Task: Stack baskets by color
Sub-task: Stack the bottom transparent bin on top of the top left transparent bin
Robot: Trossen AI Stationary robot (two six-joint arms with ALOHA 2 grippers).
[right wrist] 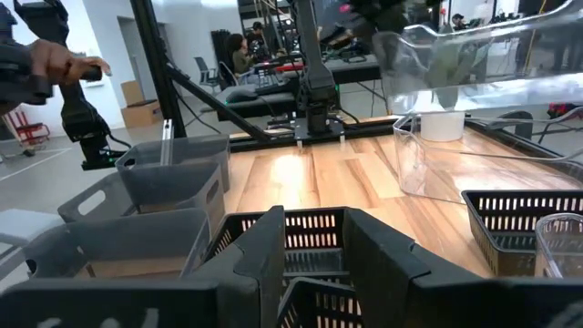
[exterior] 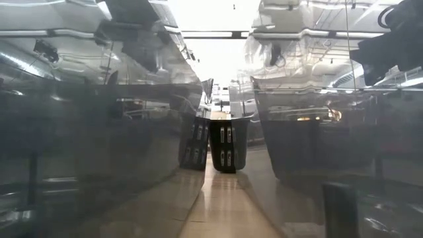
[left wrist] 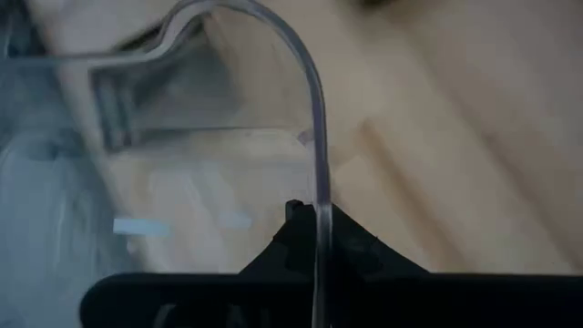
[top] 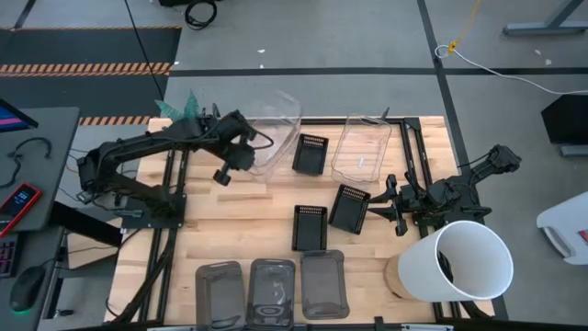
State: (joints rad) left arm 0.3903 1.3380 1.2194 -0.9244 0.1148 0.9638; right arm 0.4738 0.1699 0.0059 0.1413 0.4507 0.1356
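The left gripper [top: 241, 154] hangs over the far left of the wooden surface [top: 239, 216], its fingers [left wrist: 314, 246] pinched tight on the thin rim of a large clear basket [top: 274, 133]; the wrist view shows the rim's edge running straight between them. That basket sits tilted and raised off the surface. A second clear basket [top: 361, 147] lies flat to its right, with a small black slotted basket [top: 310, 154] between the two. The right gripper [top: 378, 204] reaches in from the right side, its fingers [right wrist: 264, 246] spread part-way, held in the air well above the surface, near another black basket [top: 350, 208]. A third black basket [top: 310, 226] lies just beside. Three smoky grey baskets [top: 272, 287] line the near edge
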